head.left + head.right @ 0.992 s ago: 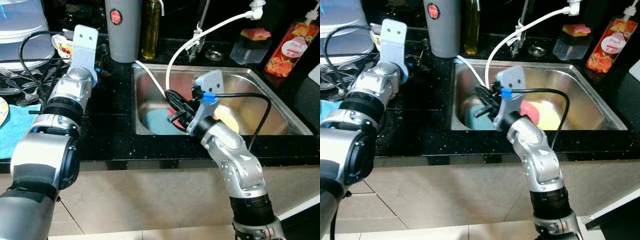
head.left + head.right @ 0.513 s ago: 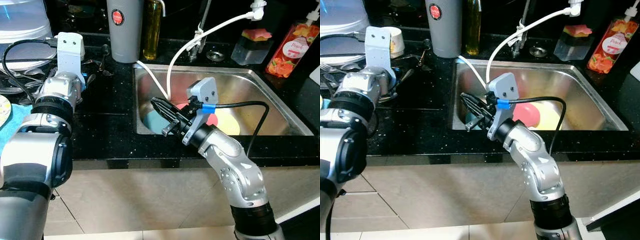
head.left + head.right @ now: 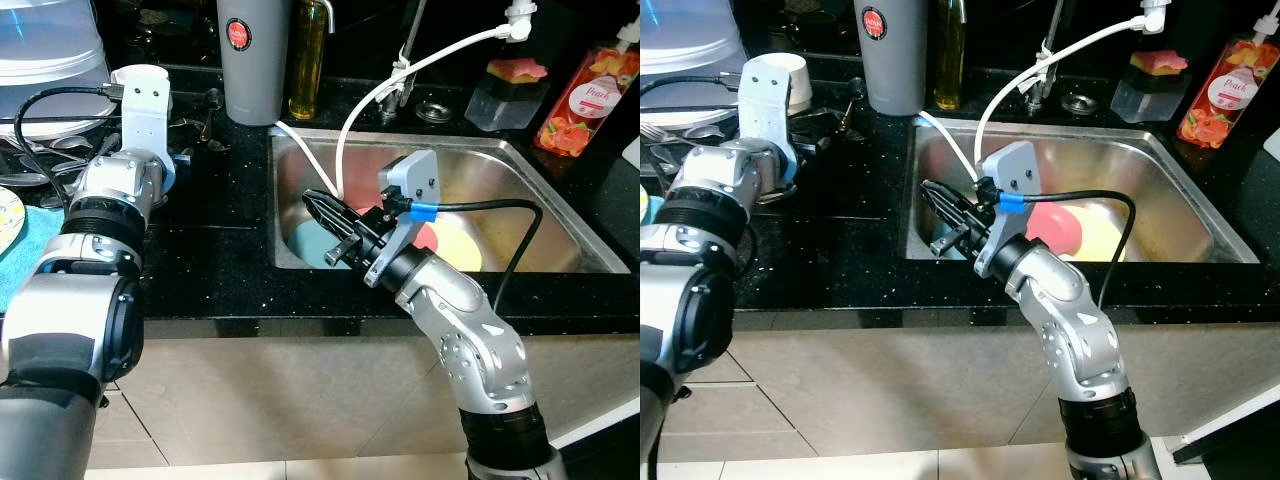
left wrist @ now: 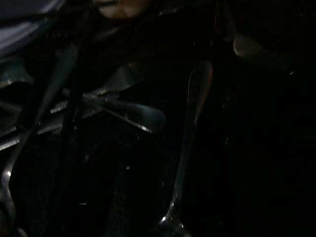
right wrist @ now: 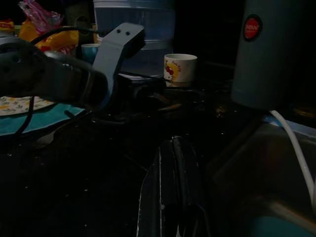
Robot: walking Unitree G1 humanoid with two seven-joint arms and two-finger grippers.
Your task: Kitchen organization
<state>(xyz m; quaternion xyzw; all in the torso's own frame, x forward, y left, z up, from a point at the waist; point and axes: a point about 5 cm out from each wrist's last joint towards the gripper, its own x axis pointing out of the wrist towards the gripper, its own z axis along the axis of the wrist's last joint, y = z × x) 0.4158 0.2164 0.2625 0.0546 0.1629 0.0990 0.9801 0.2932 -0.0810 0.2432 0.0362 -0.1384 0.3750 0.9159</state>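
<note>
My right gripper [image 3: 322, 212] hangs above the left part of the steel sink [image 3: 520, 165], fingers shut together with nothing held, as its wrist view shows the fingertips [image 5: 174, 168] pressed flat. Below it lie a blue dish [image 3: 305, 245], a red plate [image 3: 427, 238] and a yellow plate [image 3: 462, 248]. My left gripper [image 3: 828, 116] reaches over loose cutlery [image 4: 190, 123] on the black counter, close to a white printed cup [image 3: 792, 72]. Its fingers are hidden by the wrist and the dark.
A grey tumbler [image 3: 250, 55] and an oil bottle [image 3: 307, 55] stand behind the sink's left corner. A white hose [image 3: 345, 140] runs down into the basin. Sponge holder [image 3: 505, 90] and soap bottle [image 3: 590, 95] are at the back right. A blue cloth [image 3: 15, 265] lies far left.
My right gripper rose from the plates in the sink and now points left above the basin. My left wrist swung left, from beside the tumbler to over the cutlery.
</note>
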